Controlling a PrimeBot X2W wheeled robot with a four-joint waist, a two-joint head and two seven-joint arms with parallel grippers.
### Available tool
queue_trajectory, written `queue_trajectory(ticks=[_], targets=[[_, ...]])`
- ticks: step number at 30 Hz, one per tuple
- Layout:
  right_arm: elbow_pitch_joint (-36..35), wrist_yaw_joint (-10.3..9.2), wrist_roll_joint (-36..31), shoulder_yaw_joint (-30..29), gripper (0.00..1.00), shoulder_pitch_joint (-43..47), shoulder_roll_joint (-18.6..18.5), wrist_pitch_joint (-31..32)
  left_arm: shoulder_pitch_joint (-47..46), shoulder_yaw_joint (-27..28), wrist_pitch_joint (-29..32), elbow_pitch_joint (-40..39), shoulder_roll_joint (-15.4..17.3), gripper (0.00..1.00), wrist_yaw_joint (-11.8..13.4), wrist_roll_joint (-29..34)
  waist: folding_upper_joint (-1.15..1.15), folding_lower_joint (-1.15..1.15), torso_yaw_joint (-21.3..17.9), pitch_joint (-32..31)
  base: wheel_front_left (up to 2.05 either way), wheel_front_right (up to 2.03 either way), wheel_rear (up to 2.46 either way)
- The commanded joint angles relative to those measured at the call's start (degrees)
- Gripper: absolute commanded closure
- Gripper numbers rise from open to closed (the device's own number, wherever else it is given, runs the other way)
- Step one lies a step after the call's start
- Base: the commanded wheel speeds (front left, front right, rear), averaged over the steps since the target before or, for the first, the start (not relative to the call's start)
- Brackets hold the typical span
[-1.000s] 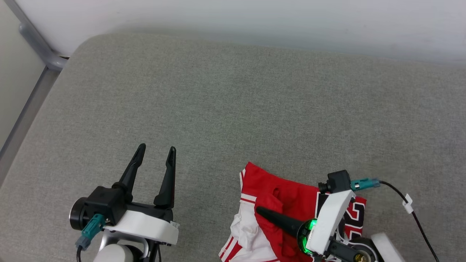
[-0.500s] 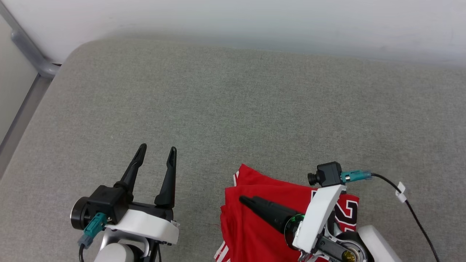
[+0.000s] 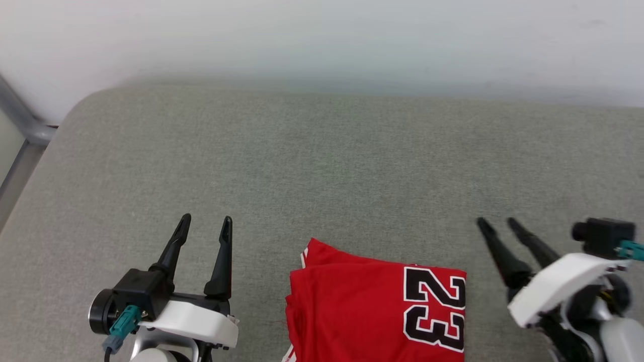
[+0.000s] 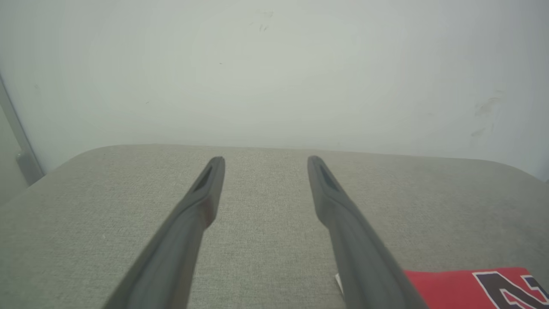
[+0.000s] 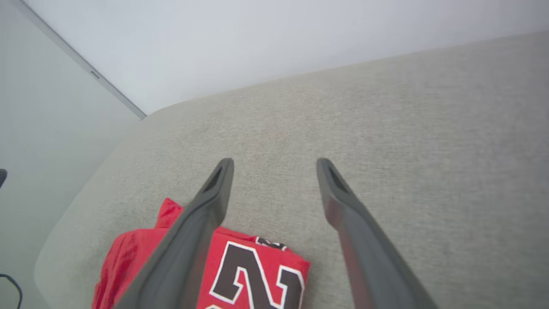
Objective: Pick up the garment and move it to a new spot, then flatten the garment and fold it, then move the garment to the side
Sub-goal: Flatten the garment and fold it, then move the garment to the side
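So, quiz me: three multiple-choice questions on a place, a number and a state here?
1. Where is the red jersey?
A. on the grey cushion, between the left tool and right tool
B. hanging from the left tool
C. on the floor
2. Which number does it bear?
A. 32
B. 23
C. 7
3. How is the right tool?
A. shut on the jersey
B. open, empty
C. shut, empty
Answers: 1A, it lies on the cushion; 2B, black 23 shows; 3B, fingers apart, nothing between.
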Motion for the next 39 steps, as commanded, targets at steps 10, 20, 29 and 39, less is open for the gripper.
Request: queue_trajectory(ticks=[10,20,29,39], targets=[[-9.87,-0.02,-18.29,-13.72,0.0,8.63,2.29,-4.25,2.67,1.31,-0.39,0.98,0.45,0.0,1.44,0.02,0.0,0.0,-2.27,-4.17,0.0,0.0,0.0],[-13.47,-0.03,-28.01,-13.36,0.0,13.5,4.83,-11.32,4.62,1.49,-0.34,2.26,0.4,0.0,1.04,0.56,0.0,0.0,-2.78,-6.5,0.0,0.0,0.0],[-15.71,-0.03,-29.73,-10.96,0.0,16.36,6.06,-12.3,6.53,2.15,-0.34,2.51,-0.2,0.0,1.02,1.69,0.0,0.0,-3.58,-7.92,0.0,0.0,0.0],[-17.26,-0.03,-27.93,-11.27,0.0,17.54,6.28,-10.6,6.18,2.67,-0.34,3.53,-1.08,0.0,0.19,1.8,0.0,0.0,-3.1,-8.31,0.0,0.0,0.0]])
